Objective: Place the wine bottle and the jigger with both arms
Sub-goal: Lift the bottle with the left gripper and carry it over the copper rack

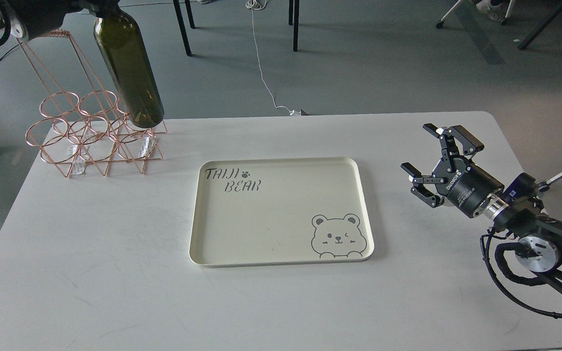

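Bottle: wine bottle (129, 68) is held tilted above the copper rack (90, 134), left of the tray (281, 251).
Left gripper: hidden (grip cannot be told).
Right gripper (432, 161): spread wide, empty, right of tray.
Jigger: not seen.
Progress: nothing placed on tray yet.

The tray (281, 243) lies at the table (115, 273) centre. The wire rack (90, 141) stands behind-left of the tray; the wine bottle (130, 73) hangs above the rack's right end.
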